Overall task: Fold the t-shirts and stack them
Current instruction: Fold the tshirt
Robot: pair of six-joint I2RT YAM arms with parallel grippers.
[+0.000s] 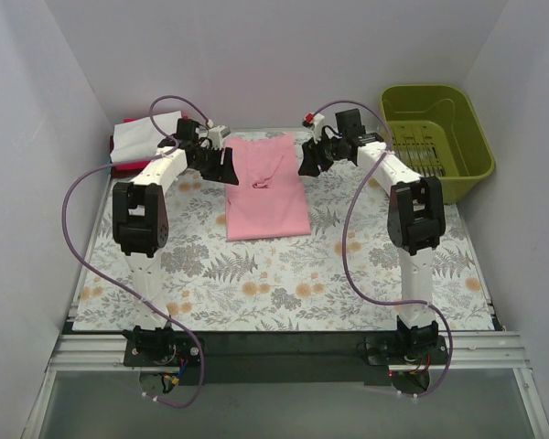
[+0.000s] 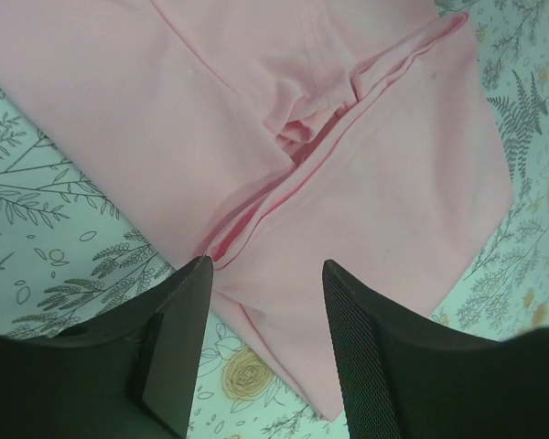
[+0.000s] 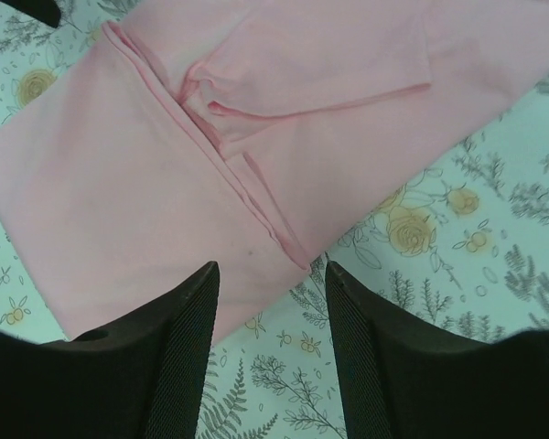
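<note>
**Materials and shapes.** The pink t-shirt (image 1: 267, 187) lies flat on the far middle part of the floral table cloth (image 1: 284, 274). It is plain, soft, matte cloth. It forms a long panel, slightly wider at the near end. You see both side portions turned inward; one hemmed edge runs across the middle, with a small puckered bunch of cloth there. The table cloth is pale, printed with ferns and orange roses. At its far left corner, a folded white t-shirt (image 1: 142, 133) lies over a red t-shirt (image 1: 123, 169). Just off its far right corner stands a rectangular olive-green plastic basket (image 1: 439, 137) with a slotted floor.

**Arm pose.** Each arm rises from the near edge of the table cloth, elbow high, forearm reaching forward and inward. A purple cable loops along each arm.

**Tool state.**
- The left gripper (image 2: 267, 274) is over the shirt's left edge. Its black fingers (image 2: 188, 320) stand spread apart and hold nothing.
- The right gripper (image 3: 272, 274) is over the shirt's right edge. Its mesh-textured fingers (image 3: 357, 347) also stand spread apart and empty.
- Neither fingertip touches the cloth.
</note>
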